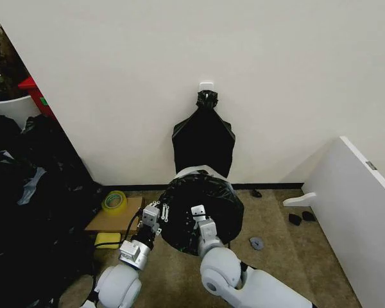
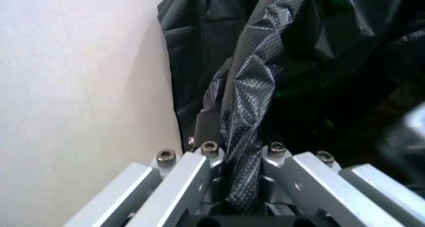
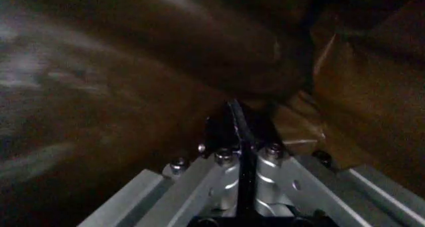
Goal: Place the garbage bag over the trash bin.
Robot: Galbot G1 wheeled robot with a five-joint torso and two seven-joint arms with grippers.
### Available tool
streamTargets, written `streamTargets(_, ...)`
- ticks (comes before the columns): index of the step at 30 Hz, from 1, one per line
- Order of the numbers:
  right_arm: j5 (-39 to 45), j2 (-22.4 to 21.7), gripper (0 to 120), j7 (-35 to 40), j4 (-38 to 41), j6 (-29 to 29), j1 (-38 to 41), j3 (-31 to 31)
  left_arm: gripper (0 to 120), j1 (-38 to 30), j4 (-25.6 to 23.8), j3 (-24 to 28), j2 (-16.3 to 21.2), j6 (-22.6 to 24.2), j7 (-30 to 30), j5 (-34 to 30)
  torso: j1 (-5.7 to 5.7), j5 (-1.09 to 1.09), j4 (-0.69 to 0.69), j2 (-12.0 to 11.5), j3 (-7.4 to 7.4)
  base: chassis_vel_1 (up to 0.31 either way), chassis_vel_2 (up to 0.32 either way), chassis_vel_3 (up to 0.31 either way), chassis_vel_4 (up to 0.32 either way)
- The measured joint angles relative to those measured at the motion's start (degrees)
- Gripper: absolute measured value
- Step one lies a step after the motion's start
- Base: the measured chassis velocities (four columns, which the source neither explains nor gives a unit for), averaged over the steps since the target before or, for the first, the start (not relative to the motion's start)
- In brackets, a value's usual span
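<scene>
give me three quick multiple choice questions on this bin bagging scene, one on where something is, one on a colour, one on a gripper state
1. Where does the roll of tape lie?
A. on the flat cardboard left of the bin
B. inside the bin
C. on the white board at right

2. What colour is the bit of trash bin that shows above the bag?
A. red
B. cream-white
C. blue

3. How is the left gripper?
A. open, clear of the bag
B. shut on a fold of the garbage bag
C. shut on the tape

Answers:
1 A: the roll of tape rests on the cardboard.
2 B: the trash bin shows pale at its far rim.
3 B: the left gripper pinches the garbage bag; the right gripper also clamps film.
</scene>
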Motion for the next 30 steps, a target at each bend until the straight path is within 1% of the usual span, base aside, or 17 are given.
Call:
streamTargets(3,2.7,1.2,0,0.7,-1.4,-0.6,0.4,0.8,2,-0.3,-0.1,0.2,0.0,0.0,0.0,0.0,0.00,-0.01,-0.02,0.0,0.00,0.000,0.000,0.000,0.000)
streamTargets(7,5.9,2.3,0,0.0,-2.2,-0.3,0.5,1.3,2,-0.2,-0.2,0.4,-0.1,0.0,0.1,0.0,0.00,-0.01,-0.01,0.0,0.00,0.000,0.000,0.000,0.000)
streamTargets(8,8.0,2.8,0,-0.3,-2.3,-0.2,0.6,1.6,2,-0.2,-0.2,0.4,-0.2,0.0,0.2,0.1,0.00,-0.01,-0.01,0.0,0.00,0.000,0.000,0.000,0.000)
streamTargets(10,12.3,3.3,0,-1.2,-2.3,1.0,0.5,2.0,2,-0.2,-0.2,0.5,-0.3,0.0,0.2,0.1,0.00,-0.01,0.00,0.0,0.00,0.000,0.000,0.000,0.000)
streamTargets(14,14.3,3.3,0,-2.5,-1.6,2.8,0.0,2.1,2,-0.2,-0.2,0.4,-0.3,0.0,0.2,0.1,0.00,-0.01,0.00,0.0,0.00,0.000,0.000,0.000,0.000)
streamTargets(16,12.0,2.7,0,-5.8,-0.1,6.6,-1.1,2.5,2,-0.5,0.1,0.1,-0.3,-0.1,0.2,0.0,0.00,0.00,-0.01,0.0,0.00,0.000,0.000,0.000,0.000)
streamTargets(18,5.5,1.9,0,-9.2,0.8,10.8,-2.0,2.8,2,-0.7,0.5,-0.2,-0.3,-0.1,0.1,-0.1,0.00,0.00,-0.01,0.0,0.00,0.000,0.000,0.000,0.000)
streamTargets(19,5.5,1.9,0,-9.2,0.8,10.8,-2.0,2.8,2,-0.7,0.5,-0.2,-0.3,-0.1,0.1,-0.1,0.00,0.00,-0.01,0.0,0.00,0.000,0.000,0.000,0.000)
streamTargets(20,2.2,1.4,0,-10.4,1.3,12.5,-2.4,3.0,2,-0.8,0.7,-0.4,-0.3,-0.1,0.1,-0.1,0.00,0.00,-0.02,0.0,0.00,0.000,0.000,0.000,0.000)
streamTargets(23,-3.3,1.0,0,-10.6,2.1,15.3,-3.1,3.1,2,-0.9,1.2,-0.6,-0.3,-0.1,0.0,-0.1,0.00,-0.01,-0.02,0.0,0.00,0.000,0.000,0.000,0.000)
streamTargets(25,-5.2,1.6,0,-9.9,0.4,16.6,-2.9,3.1,2,-0.9,1.3,-0.6,-0.4,-0.1,-0.1,-0.2,0.00,0.00,-0.01,0.0,0.00,0.000,0.000,0.000,0.000)
streamTargets(27,-5.4,1.7,0,-9.7,0.1,16.7,-2.8,3.1,2,-0.9,1.3,-0.6,-0.4,-0.1,-0.1,-0.2,0.00,0.00,-0.01,0.0,0.00,0.000,0.000,0.000,0.000)
streamTargets(30,-4.4,3.4,0,-6.6,-3.3,15.7,-1.4,4.1,2,-0.9,1.2,-0.4,-0.5,0.0,-0.1,-0.2,0.00,0.00,-0.01,0.0,0.00,0.000,0.000,0.000,0.000)
